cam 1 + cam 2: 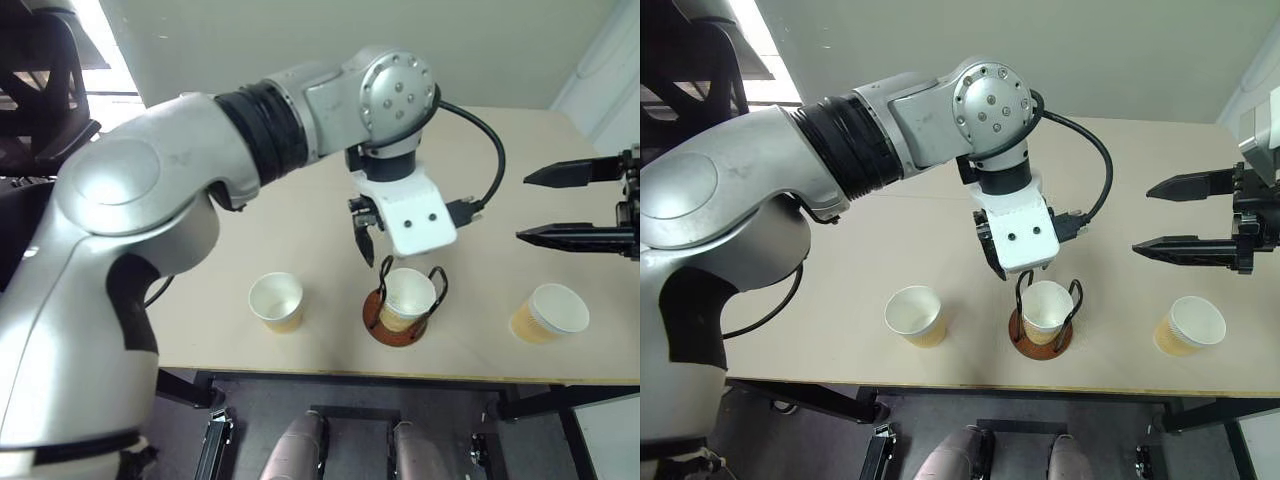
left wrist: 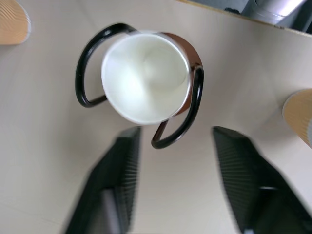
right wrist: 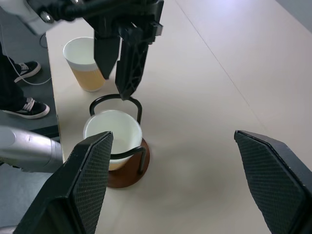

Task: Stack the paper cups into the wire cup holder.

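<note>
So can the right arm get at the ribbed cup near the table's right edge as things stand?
Probably yes. The right gripper hangs open above the table, and the ribbed cup stands upright just below it with bare table around it. The left gripper is over at the wire cup holder.

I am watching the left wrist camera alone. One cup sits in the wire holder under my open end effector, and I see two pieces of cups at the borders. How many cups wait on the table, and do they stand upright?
Observer: Two paper cups wait, both upright with the mouth up: the left cup on the robot's left of the wire cup holder, and the right cup on its right.
Operator: Where is the right end effector?
Observer: The right end effector hangs open above the table, up and behind the right cup, holding nothing.
</note>
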Robot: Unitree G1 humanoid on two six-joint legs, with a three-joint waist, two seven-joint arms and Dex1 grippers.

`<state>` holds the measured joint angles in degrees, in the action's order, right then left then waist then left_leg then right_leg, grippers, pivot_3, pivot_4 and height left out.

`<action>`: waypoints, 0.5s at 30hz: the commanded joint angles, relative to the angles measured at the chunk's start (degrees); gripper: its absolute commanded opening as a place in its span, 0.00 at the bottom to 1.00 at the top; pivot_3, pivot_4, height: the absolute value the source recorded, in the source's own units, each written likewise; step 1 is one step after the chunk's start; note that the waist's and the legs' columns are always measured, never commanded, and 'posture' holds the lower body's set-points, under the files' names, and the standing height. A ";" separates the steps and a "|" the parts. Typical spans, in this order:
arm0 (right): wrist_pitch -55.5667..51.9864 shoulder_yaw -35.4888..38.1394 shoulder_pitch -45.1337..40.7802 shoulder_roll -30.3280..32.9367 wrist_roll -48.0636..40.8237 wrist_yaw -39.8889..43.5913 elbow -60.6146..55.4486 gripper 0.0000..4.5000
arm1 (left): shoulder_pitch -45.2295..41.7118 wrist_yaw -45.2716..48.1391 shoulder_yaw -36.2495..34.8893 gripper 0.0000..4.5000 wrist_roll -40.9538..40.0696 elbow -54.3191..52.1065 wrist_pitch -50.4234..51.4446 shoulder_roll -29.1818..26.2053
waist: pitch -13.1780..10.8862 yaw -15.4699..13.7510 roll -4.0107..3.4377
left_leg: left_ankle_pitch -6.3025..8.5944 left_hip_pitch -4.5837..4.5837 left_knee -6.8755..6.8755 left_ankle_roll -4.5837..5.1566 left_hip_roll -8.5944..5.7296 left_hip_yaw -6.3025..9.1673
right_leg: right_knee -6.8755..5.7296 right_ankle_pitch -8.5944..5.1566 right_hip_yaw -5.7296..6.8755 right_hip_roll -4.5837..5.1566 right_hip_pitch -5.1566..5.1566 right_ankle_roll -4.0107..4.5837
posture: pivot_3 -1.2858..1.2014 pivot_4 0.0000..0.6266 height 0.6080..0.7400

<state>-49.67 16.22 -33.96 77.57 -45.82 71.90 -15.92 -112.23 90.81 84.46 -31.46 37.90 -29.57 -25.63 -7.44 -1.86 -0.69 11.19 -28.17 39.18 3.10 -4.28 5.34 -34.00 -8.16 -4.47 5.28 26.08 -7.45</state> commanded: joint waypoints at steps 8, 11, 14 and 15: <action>-5.55 4.05 0.60 -1.08 -3.58 -5.54 -1.82 0.90 | 9.62 1.69 -22.32 1.00 -0.70 6.66 10.53 -1.52 | 0.05 0.04 -0.09 | -0.03 0.09 0.07 0.01 0.01 -0.02 | -0.04 0.06 0.02 0.00 -0.06 0.01 | 0.52 0.24 1.00; -10.10 5.62 1.09 -1.98 -6.93 -8.45 -3.88 0.90 | 13.01 1.69 -28.45 1.00 -0.33 7.63 15.65 -4.75 | 0.06 0.42 -0.16 | -0.08 0.14 0.04 -0.04 0.02 -0.05 | -0.09 0.10 0.03 -0.05 -0.01 0.03 | 0.52 0.24 1.00; -14.09 6.67 3.01 -1.14 -8.82 -9.54 -5.74 0.90 | 17.17 1.69 -31.84 1.00 -2.18 3.53 22.25 -10.88 | 0.07 0.45 -0.21 | -0.13 0.16 -0.02 -0.05 0.03 -0.07 | -0.09 0.06 0.14 -0.07 0.01 0.08 | 0.52 0.24 1.00; -15.05 7.10 3.96 -0.48 -9.11 -9.20 -6.22 0.90 | 18.31 1.69 -31.97 1.00 -4.13 0.19 25.74 -13.67 | 0.07 0.46 -0.21 | -0.14 0.17 -0.04 -0.07 0.04 -0.07 | -0.08 0.04 0.16 -0.08 0.02 0.11 | 0.52 0.24 1.00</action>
<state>-62.90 20.20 -30.44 75.46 -53.39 62.88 -20.85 -94.23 90.87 54.62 -32.62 42.46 -8.74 -36.63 -7.36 -1.41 -0.90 11.06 -28.00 39.15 3.01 -4.23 5.30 -34.08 -8.18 -4.15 5.20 26.11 -7.23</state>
